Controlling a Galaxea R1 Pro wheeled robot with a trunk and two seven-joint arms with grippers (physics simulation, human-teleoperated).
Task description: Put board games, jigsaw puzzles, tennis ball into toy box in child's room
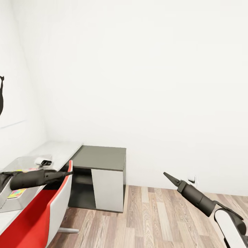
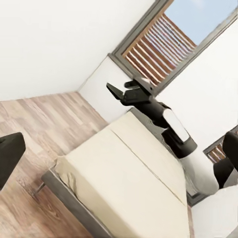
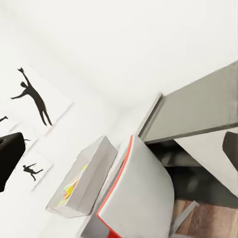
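Observation:
The light grey toy box (image 1: 8,203) stands on the pale table (image 1: 60,150) at the far left. A multicoloured jigsaw puzzle (image 1: 16,193) lies inside it, also seen in the right wrist view as colour inside the toy box (image 3: 82,181). My left gripper (image 1: 69,173) reaches level across the box and past the chair back; it is open and empty. My right gripper (image 1: 167,176) hangs open and empty above the floor, far from the table; it shows again (image 2: 121,89) above the bed (image 2: 124,183), whose beige mattress is bare. Board games and the tennis ball are out of view.
A red and white chair (image 1: 41,213) stands against the table under my left arm. A dark grey cabinet (image 1: 100,158) with a white panel adjoins the table. A small white device (image 1: 43,161) is part of my left arm. Wood floor (image 1: 155,220) stretches to the right. Black silhouette pictures (image 3: 34,99) hang above the box.

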